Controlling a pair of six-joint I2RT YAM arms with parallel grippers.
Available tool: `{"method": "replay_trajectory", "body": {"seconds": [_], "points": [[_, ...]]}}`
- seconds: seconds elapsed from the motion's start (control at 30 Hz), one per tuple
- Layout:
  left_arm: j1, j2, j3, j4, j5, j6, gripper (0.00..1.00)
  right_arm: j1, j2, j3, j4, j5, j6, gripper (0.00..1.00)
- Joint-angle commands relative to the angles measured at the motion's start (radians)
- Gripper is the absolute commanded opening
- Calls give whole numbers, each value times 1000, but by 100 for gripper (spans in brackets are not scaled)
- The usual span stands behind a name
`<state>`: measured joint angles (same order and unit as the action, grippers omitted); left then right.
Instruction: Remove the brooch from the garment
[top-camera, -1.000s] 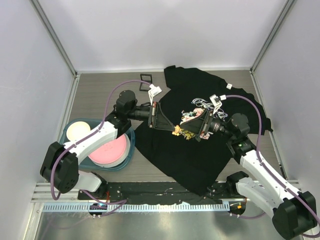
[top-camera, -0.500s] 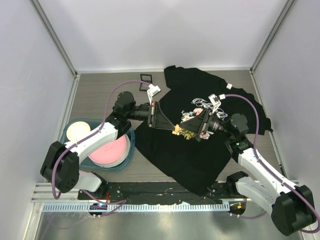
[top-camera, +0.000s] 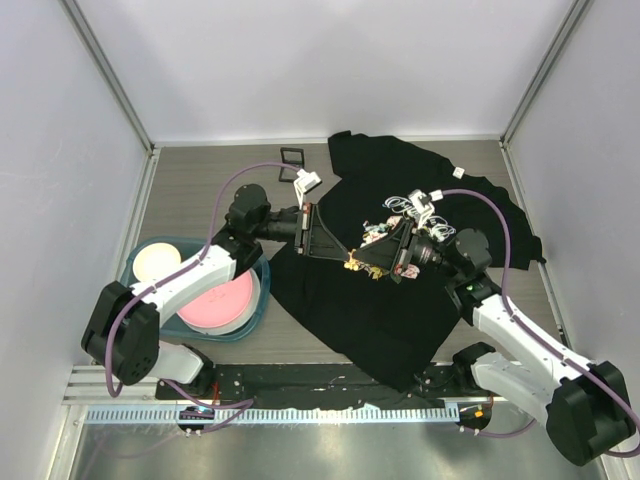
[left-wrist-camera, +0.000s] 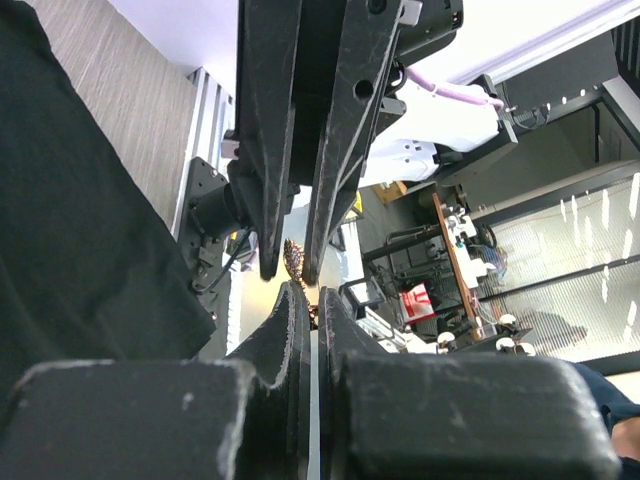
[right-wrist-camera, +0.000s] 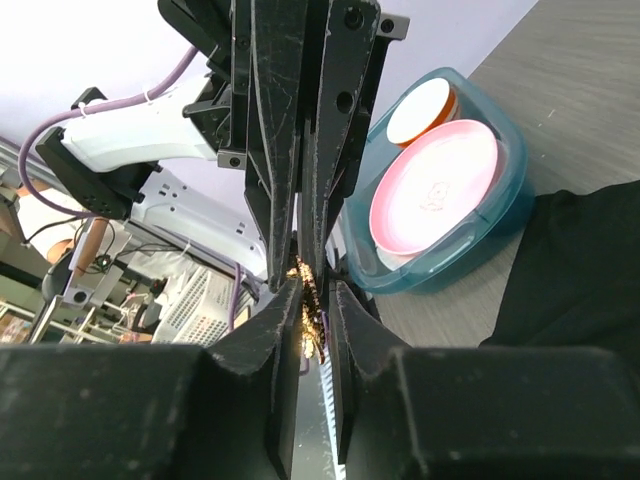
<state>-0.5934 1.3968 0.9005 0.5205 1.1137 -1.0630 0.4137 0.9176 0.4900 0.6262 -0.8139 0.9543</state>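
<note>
Garment: A black T-shirt (top-camera: 400, 310) with a rose print is laid out on the wood-grain table (top-camera: 200, 190), right of centre in the overhead view.
Brooch: A small gold-coloured brooch (left-wrist-camera: 293, 262) is seen over the shirt's chest, at the left edge of the print. It sits where the two grippers meet tip to tip.
Left gripper: The left gripper (left-wrist-camera: 305, 292) is pressed together with its tips right at the brooch. Whether cloth or pin is pinched cannot be told.
Right gripper: The right gripper (right-wrist-camera: 312, 292) is set narrowly apart, with the brooch between its fingers. Contact with the pads cannot be confirmed.
Brooch handling: It is judged light, rigid, tiny and probably slippery, with delicate ornament. A hold across the edges of its body is suggested, rather than on the pin.
Garment handling: The cloth is judged soft and limp, and apt to be lifted along with the brooch. It is best pinned down close beside the fastening.
Risk: The fabric could be snagged or torn if the brooch is pulled before its clasp is freed.
</note>
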Motion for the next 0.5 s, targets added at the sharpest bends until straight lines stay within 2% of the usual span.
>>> {"method": "replay_trajectory", "body": {"seconds": [0.0,0.1,0.13,0.17,0.27,0.3,0.4,0.43,0.47], "points": [[-8,-1,6,84,-23,-12,0,30,17,-8,44,-21,3,23],[-8,-1,6,84,-25,-14,0,40,30,-16,104,-31,41,21],[-8,-2,6,85,-26,-14,0,43,32,-22,140,-39,47,15],[-8,-1,6,88,-23,-20,0,45,32,-22,144,-36,47,13],[-8,-4,2,87,-17,-22,0,43,6,-4,34,2,-23,7],[-8,-8,0,85,-17,-20,0,43,1,-2,9,13,-31,2],[-8,-12,-2,70,-21,-20,0,43,0,-2,-20,32,-55,1],[-8,-12,-2,61,-25,-22,3,43,-3,-11,-14,35,-55,1],[-8,-13,0,58,-31,-31,14,43,-3,-14,-11,44,-49,1]]}}
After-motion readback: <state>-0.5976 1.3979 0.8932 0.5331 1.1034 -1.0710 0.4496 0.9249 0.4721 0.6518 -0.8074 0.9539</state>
